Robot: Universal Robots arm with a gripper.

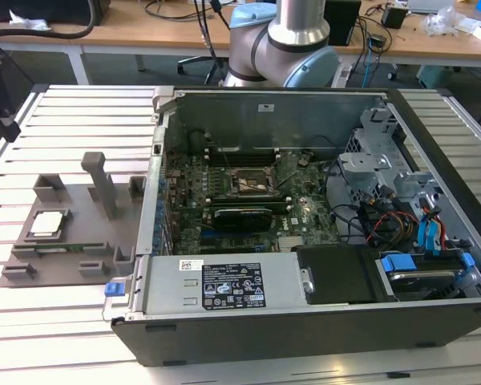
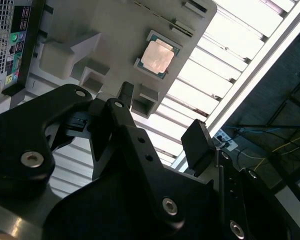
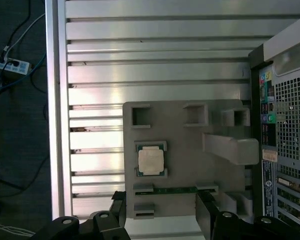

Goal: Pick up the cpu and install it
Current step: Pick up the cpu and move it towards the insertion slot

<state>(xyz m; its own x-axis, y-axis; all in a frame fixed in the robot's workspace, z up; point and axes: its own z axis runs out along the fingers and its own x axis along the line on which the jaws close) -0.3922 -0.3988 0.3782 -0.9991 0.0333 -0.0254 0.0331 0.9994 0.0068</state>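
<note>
Your cpu [image 1: 48, 224]: small flat square, pale silver top, green rim. It lies flat in recess of grey holder [image 1: 80, 234], near holder edge farthest from computer case [image 1: 305, 309], on slatted worktop [image 1: 80, 128]. Your tool [image 3: 162, 212] hangs over holder, clear of cpu, fingers spread wide, gripping nothing.

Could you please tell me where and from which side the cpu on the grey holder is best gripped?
Probably by two opposite thin edges, coming straight down from above: the cpu lies flat, metal top up, on the grey holder, so its broad face offers no grip.
</note>
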